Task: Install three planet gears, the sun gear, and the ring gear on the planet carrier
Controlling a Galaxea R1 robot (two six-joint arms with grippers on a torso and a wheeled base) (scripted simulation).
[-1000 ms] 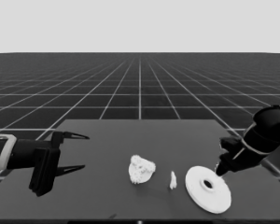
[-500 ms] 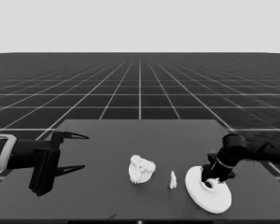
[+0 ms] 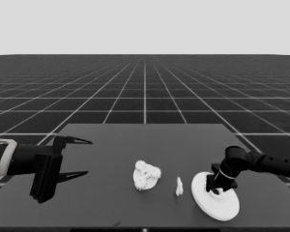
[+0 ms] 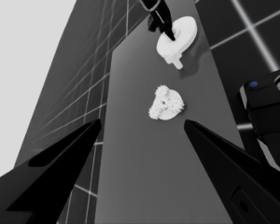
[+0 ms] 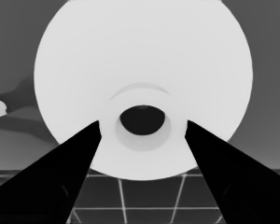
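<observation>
The right claw (image 3: 215, 189) hangs point-down over the larger round part (image 3: 215, 198), its tips at the raised hub around the middle hole. In the right wrist view its two fingers (image 5: 70, 161) stand spread to either side of that hub, released, with nothing between them but the hole itself. The larger round part lies flat near the counter's (image 3: 111, 140) front right corner (part of its rim reaches close to the front edge). Just beside it, toward the middle, stands the thin white piece (image 3: 179, 186). Farther left again sits the smaller round part (image 3: 146, 175), with toothed gears (image 4: 165, 103) clustered on top of it; how many cannot be told. The left claw (image 3: 75, 157) waits over the counter's left end, well apart from the parts, its fingers wide apart and holding nothing.
</observation>
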